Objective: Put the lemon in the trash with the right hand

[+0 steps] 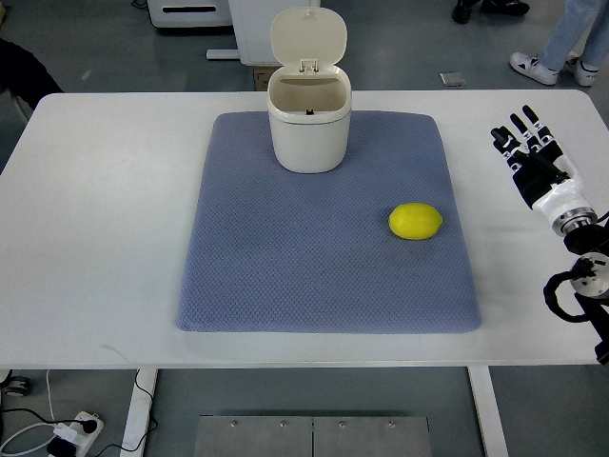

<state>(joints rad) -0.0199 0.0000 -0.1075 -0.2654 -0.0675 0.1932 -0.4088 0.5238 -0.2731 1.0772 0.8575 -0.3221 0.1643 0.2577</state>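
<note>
A yellow lemon (pixel 416 221) lies on the right part of the blue-grey mat (pixel 285 267). At the mat's far edge stands a cream trash bin (pixel 308 124) with its lid flipped up and its mouth showing. My right hand (pixel 528 143) hovers over the table's right side, well to the right of the lemon and off the mat. Its black fingers are stretched out and hold nothing. The left arm does not show.
The white table (pixel 95 238) carries the mat. A person's shoes (pixel 557 67) stand on the floor beyond the far right corner. White furniture (pixel 238 24) sits behind the bin, and a power strip (pixel 71 433) lies on the floor at the lower left.
</note>
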